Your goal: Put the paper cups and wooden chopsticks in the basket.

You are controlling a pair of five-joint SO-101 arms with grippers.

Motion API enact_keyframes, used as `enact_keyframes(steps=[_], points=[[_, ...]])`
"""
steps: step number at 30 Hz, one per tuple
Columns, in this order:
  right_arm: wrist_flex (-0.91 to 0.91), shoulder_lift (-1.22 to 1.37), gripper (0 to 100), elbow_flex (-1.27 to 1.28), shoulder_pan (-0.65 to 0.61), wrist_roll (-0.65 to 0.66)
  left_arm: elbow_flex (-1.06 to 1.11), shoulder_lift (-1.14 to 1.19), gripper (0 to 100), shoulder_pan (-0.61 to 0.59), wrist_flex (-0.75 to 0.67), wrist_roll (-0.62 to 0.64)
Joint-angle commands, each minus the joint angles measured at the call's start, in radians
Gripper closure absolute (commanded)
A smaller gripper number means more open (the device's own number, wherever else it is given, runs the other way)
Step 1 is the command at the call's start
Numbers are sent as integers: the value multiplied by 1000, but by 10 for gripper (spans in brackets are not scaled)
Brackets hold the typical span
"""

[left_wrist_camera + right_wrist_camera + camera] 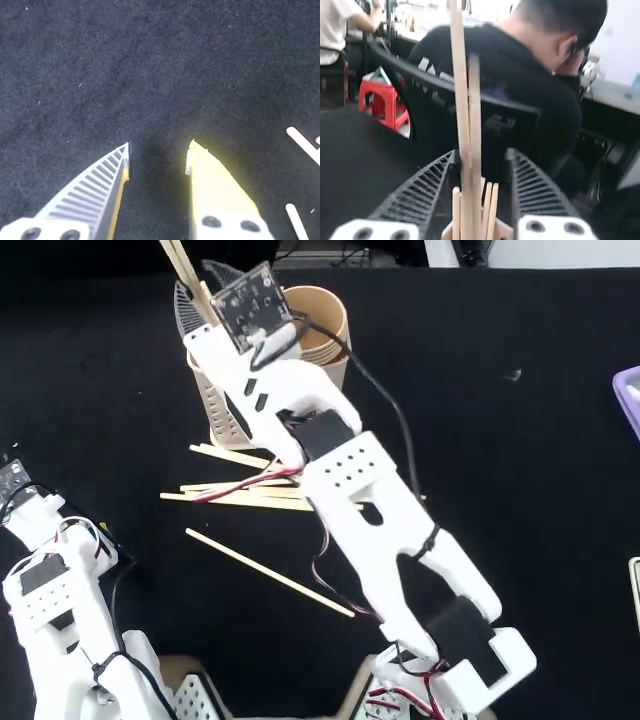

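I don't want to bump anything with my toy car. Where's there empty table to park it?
Biggest bare patch: the table between the right arm and the purple thing at the edge. Also bare: the far corner left of the basket. Crowded: the chopstick pile by the basket, partly under that arm, and the paper cups beside it.

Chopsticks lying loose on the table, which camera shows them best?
The high view: the loose chopsticks lie in a pile partly under the right arm, with a single stick apart from it. The left wrist view catches two pale ends at its edge. The right wrist view shows different chopsticks, standing upright.
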Motion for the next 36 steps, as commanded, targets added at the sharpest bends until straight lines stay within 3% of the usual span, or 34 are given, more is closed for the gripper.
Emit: enact_keyframes(steps=[1, 8, 15, 20, 24, 27, 28, 31, 36], points=[[91, -15, 842, -99, 20, -8, -59, -14, 808, 15, -14, 3], [252, -154, 849, -131, 15, -8, -59, -14, 808, 15, -14, 3], [783, -487, 850, -12, 48, -2, -59, -9, 808, 15, -14, 3], [996, -722, 850, 223, 153, 0, -65, -9, 808, 16, -14, -31], [1010, -914, 865, 513, 377, 0, -58, -8, 808, 91, -5, -137], [925, -1036, 991, 779, 534, 0, -68, -9, 808, 186, 26, -230], [885, -1070, 984, 866, 577, 0, -77, -12, 808, 222, 41, -264], [772, -1155, 959, 1101, 664, 0, -117, -8, 808, 309, 98, -354], [618, -1270, 956, 1342, 750, -8, -225, -8, 808, 418, 178, -390]])
